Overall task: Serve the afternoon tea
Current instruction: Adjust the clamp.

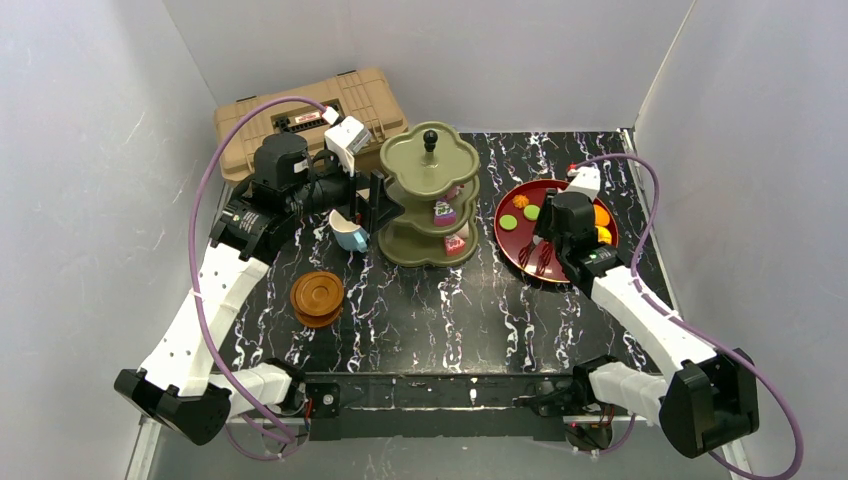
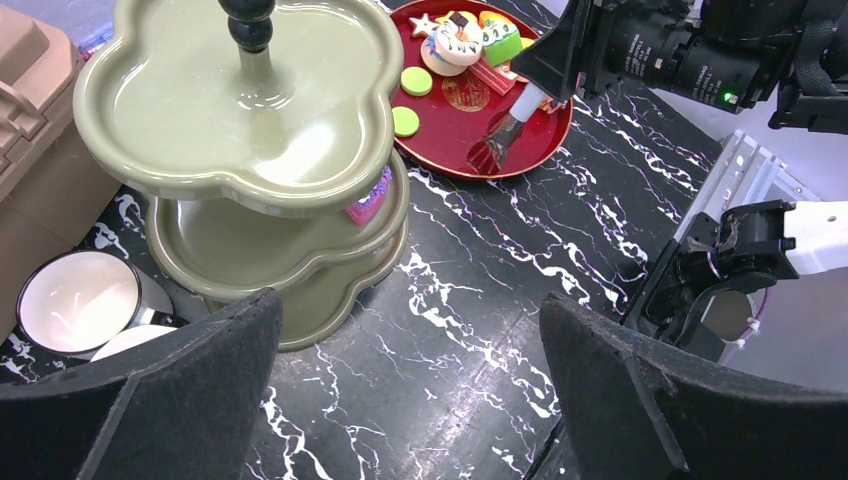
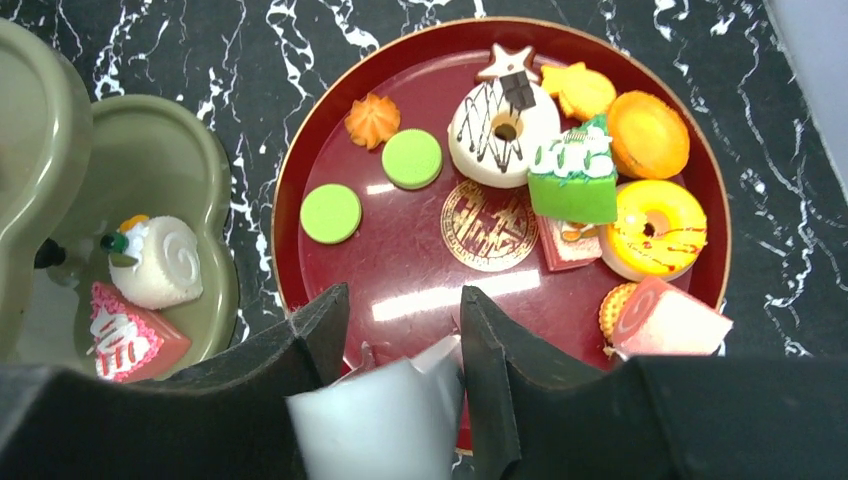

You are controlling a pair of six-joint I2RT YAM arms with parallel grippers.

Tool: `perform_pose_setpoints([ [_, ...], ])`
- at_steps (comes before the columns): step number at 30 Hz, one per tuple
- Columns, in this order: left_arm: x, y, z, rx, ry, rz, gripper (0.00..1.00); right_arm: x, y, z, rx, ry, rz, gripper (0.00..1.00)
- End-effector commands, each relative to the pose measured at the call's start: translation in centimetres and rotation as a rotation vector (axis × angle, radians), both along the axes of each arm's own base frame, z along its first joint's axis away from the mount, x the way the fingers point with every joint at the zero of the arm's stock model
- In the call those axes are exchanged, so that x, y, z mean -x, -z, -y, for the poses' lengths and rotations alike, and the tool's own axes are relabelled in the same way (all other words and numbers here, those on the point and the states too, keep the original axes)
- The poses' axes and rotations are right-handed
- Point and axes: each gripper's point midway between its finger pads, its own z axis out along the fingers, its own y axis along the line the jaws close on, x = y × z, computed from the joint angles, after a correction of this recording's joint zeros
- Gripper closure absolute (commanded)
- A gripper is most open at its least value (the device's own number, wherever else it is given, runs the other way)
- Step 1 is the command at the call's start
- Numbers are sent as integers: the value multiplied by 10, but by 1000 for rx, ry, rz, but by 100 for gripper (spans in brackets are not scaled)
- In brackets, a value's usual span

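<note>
Chiefly cakes (image 3: 505, 125) on tray (image 3: 400, 250) (stand (image 3: 190, 150) too)

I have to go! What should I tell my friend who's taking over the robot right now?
Left end effector: open, beside the olive-green three-tier scalloped stand.
Right end effector: part open around a white toy piece, over the round red tray.
Done: a few toy cakes sit on the stand.
To do: most cakes lie on the tray; the light-blue mug stands apart from the stacked brown saucers.
</note>
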Motion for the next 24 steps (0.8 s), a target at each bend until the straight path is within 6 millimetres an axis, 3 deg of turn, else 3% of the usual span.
perform_pose_setpoints([
  [1,8,-18,-4,23,2,49,1,4,3,-6,-35,-21,3,47],
  [12,7,-20,-4,27,-1,51,1,12,-3,-5,-40,-46,31,48],
  [15,7,-21,-4,29,-2,49,1,8,-9,-3,-26,-36,49,55],
  [20,6,-23,-4,32,-3,50,1,-15,-49,5,27,19,141,68],
  [24,6,-25,-4,29,-4,59,1,-33,-82,7,49,40,214,71],
])
